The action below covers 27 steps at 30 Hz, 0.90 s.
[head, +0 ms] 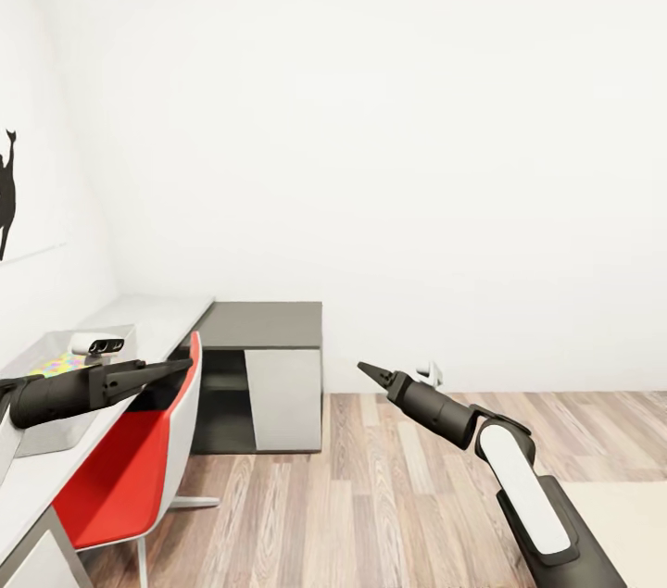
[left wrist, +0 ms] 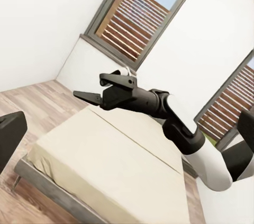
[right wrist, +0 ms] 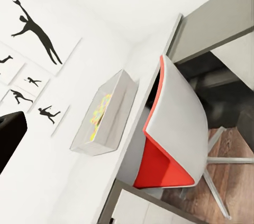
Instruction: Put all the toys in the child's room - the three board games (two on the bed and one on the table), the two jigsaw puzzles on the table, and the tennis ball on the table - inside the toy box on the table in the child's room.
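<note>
The light-grey toy box (head: 48, 434) stands on the pale table (head: 159, 314) at the left, partly hidden by my left arm. Inside it lies a multicoloured jigsaw puzzle (head: 57, 364); the right wrist view also looks into the toy box (right wrist: 114, 123) and shows the puzzle (right wrist: 100, 112). My left gripper (head: 176, 369) hovers beside the box, above the chair, open and empty. My right gripper (head: 368, 370) hangs over the floor, open with nothing between its fingers; it shows in front of the bed (left wrist: 106, 166) as right gripper (left wrist: 96, 87). The bed top is bare. Board games and tennis ball are out of view.
A red-and-white swivel chair (head: 139, 458) is tucked against the table, under my left arm. The desk's dark end with a white front (head: 278, 384) stands against the far wall. Wood floor (head: 389, 495) lies ahead. A beige surface (head: 630, 523) shows at the lower right. Windows (left wrist: 132, 17) stand behind the bed.
</note>
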{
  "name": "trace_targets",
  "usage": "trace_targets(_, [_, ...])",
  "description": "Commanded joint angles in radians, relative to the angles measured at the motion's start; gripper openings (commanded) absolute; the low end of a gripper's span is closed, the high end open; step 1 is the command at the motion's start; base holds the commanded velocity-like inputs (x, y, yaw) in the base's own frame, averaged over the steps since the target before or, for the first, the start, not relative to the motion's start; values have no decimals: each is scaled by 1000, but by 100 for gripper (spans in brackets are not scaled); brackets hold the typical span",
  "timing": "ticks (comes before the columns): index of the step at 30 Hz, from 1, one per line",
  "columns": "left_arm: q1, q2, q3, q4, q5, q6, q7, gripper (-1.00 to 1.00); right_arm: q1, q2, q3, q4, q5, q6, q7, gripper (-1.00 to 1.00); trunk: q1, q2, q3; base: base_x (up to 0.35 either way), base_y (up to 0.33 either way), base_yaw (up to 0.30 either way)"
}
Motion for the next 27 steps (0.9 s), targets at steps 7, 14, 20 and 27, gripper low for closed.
trace_targets(7, [0, 0, -1, 0, -3, 11, -4, 100, 0, 0, -7, 2, 4, 1, 3, 100, 0, -1, -2, 0, 0, -22])
trace_targets(14, [-1, -9, -11, 12, -34, 11, -4, 100, -1, -2, -14, 19, 6, -2, -6, 100, 0, -1, -2, 0, 0, -2])
trace_targets(20, [-15, -47, -18, 134, -167, 11, 121, 100, -4, -27, -95, 285, 84, -6, -10, 100, 0, -1, -2, 0, 0, 0])
trace_targets(27, [-17, -138, -67, 258, -327, -44, 350, 100, -4, -44, -116, 529, 216, -96, -10, 100, 0, -1, -2, 0, 0, 0])
